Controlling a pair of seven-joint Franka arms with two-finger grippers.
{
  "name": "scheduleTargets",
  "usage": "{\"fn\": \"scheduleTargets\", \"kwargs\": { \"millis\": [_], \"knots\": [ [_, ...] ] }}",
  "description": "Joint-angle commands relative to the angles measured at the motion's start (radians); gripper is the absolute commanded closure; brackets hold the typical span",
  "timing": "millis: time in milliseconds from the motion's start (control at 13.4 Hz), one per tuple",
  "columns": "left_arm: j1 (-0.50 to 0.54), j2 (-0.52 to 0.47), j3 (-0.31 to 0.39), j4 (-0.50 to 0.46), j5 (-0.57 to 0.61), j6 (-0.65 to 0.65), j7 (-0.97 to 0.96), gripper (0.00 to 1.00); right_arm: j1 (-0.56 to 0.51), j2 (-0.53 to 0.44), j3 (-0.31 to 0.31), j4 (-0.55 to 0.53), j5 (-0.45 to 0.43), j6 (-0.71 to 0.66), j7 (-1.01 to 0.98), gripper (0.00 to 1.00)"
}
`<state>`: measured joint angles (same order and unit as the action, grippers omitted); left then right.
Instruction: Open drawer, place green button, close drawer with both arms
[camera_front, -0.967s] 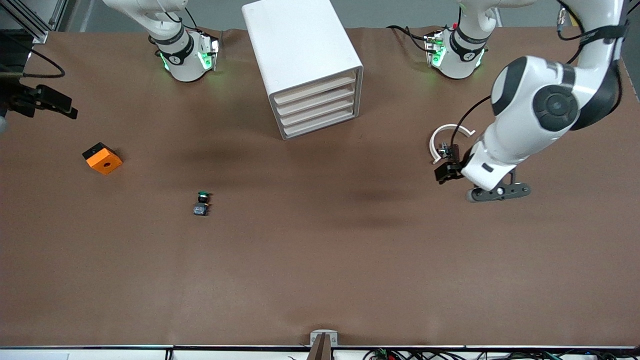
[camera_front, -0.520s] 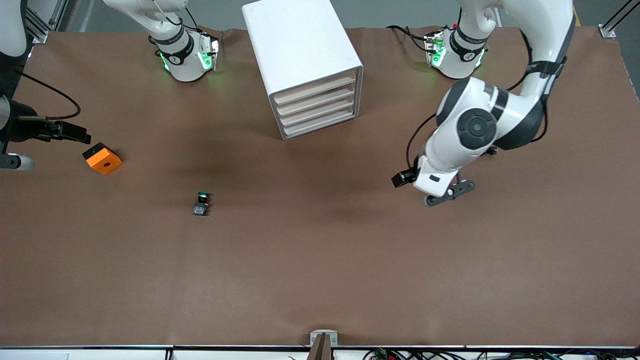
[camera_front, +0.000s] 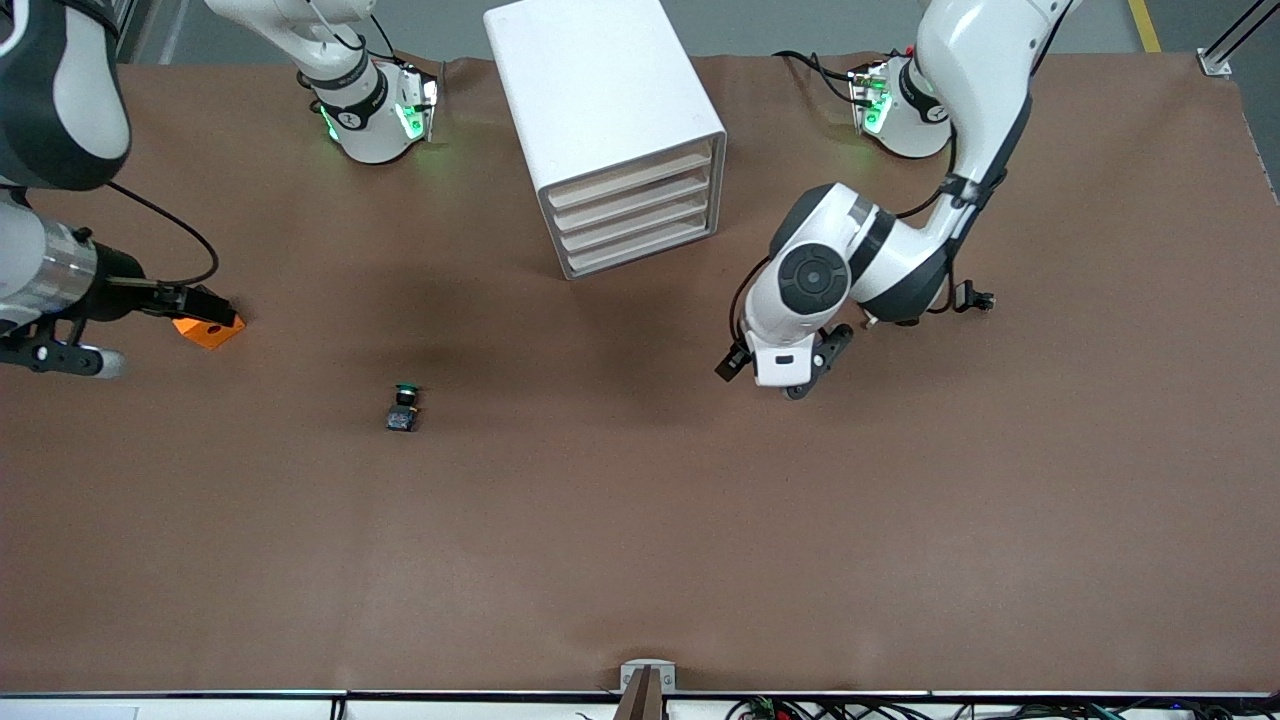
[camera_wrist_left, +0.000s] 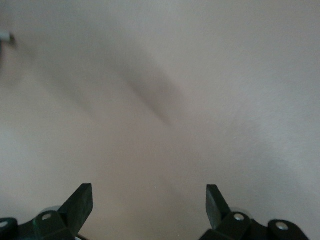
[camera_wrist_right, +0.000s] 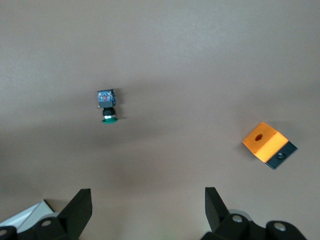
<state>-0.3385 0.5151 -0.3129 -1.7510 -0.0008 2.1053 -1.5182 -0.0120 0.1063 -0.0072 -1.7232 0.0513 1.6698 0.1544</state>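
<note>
The button (camera_front: 403, 409) lies on its side on the brown table (camera_front: 640, 560), nearer the front camera than the cabinet (camera_front: 606, 125) and toward the right arm's end of the table from it. Its green cap points toward the robots' bases, its blue-grey block toward the camera. In the right wrist view the button (camera_wrist_right: 106, 104) lies well apart from the orange cube (camera_wrist_right: 268, 144), with bare table between them.

The cabinet is white, with four drawers stacked in its front, all pushed in.

The left gripper (camera_wrist_left: 149, 200) hangs over bare table in front of the cabinet, a little toward the left arm's end. Its jaws stand wide apart with nothing between them; the left wrist view is soft, so only the two black fingers (camera_wrist_left: 81, 201), plain brown surface and a small pale grey piece at the upper left edge can be made out. In the front view the left arm's white wrist covers most of the left gripper (camera_front: 775, 380).

The right gripper (camera_wrist_right: 148, 201) is up over the table well toward the right arm's end from the cabinet, jaws wide and empty. In the front view part of that arm's black wrist gear overlaps the cube (camera_front: 208, 333).

A small dark part (camera_front: 975, 299) lies on the table toward the left arm's end from the cabinet.
</note>
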Motion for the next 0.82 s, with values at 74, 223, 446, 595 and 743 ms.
{"fn": "scheduleTargets", "kwargs": {
  "millis": [74,223,446,595,743],
  "knots": [
    [-0.069,0.091,-0.002,0.091,0.001,-0.004,-0.181,0.00,0.035,-0.014,0.001,-0.165,0.012,0.209,0.028,0.00],
    [-0.129,0.134,-0.003,0.126,-0.034,-0.004,-0.328,0.00,0.060,-0.004,0.001,-0.214,0.022,0.309,0.060,0.00],
    [-0.174,0.171,-0.005,0.146,-0.065,-0.014,-0.509,0.00,0.086,0.050,0.001,-0.268,0.067,0.437,0.086,0.00],
    [-0.188,0.172,-0.005,0.145,-0.102,-0.057,-0.581,0.00,0.110,0.085,0.001,-0.289,0.067,0.519,0.086,0.00],
    [-0.195,0.175,-0.005,0.148,-0.104,-0.129,-0.582,0.00,0.135,0.120,-0.001,-0.311,0.067,0.586,0.086,0.00]
  ]
}}
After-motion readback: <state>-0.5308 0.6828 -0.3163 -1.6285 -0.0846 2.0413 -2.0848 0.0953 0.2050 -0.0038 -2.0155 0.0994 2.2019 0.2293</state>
